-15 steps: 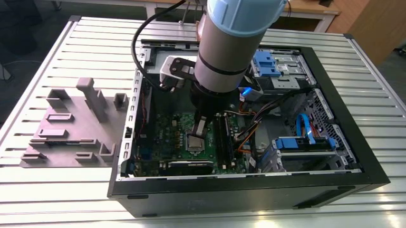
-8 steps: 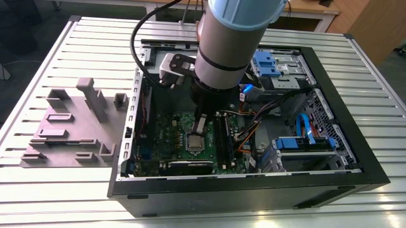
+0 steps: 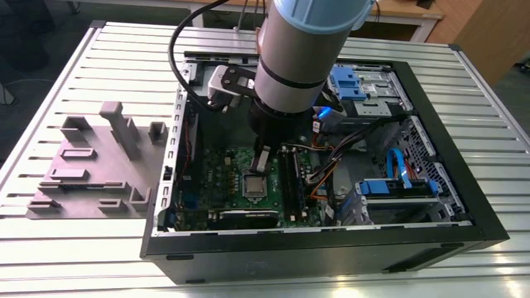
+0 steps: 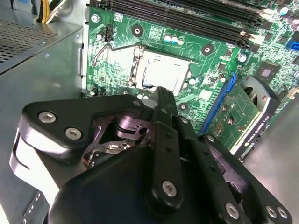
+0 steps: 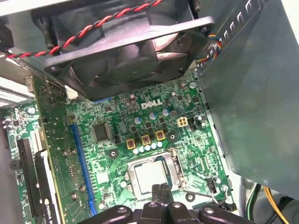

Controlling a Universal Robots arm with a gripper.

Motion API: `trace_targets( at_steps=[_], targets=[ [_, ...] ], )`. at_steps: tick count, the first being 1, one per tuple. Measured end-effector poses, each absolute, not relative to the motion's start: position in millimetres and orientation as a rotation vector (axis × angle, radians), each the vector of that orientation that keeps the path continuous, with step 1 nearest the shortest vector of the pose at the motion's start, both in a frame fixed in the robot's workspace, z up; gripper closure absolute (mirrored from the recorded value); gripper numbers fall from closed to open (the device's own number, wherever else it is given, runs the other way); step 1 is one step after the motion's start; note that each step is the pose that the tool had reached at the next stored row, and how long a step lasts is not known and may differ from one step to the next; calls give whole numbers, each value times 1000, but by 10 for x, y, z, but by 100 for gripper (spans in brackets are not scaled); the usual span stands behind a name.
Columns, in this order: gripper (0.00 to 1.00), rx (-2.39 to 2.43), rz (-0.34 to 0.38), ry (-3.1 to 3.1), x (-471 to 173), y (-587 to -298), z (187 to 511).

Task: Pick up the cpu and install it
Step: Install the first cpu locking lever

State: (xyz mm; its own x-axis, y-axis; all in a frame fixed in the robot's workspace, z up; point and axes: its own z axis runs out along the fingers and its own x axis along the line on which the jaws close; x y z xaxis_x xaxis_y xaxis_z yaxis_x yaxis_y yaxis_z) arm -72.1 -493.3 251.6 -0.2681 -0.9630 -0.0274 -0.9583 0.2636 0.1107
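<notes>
The cpu is a small silvery square lying flat in the socket of the green motherboard inside the open computer case. It also shows in both wrist views, cpu and cpu. My gripper hangs just above the socket, its black fingers pressed together with nothing between them. In the second wrist view the gripper tip overlaps the chip's near edge. In the first wrist view the gripper sits at the socket's edge.
A black fan with red-black wires hangs over the board. Memory slots, a blue slot and a graphics card flank the socket. Blue drive cages and cables fill the case's right. A grey fixture stands on the slatted table.
</notes>
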Motion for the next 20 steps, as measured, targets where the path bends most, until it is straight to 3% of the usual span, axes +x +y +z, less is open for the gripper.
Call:
trace_targets(
  at_steps=[20],
  targets=[
    [90,1870,-156,-2459,-721,-4911,2514]
  ],
)
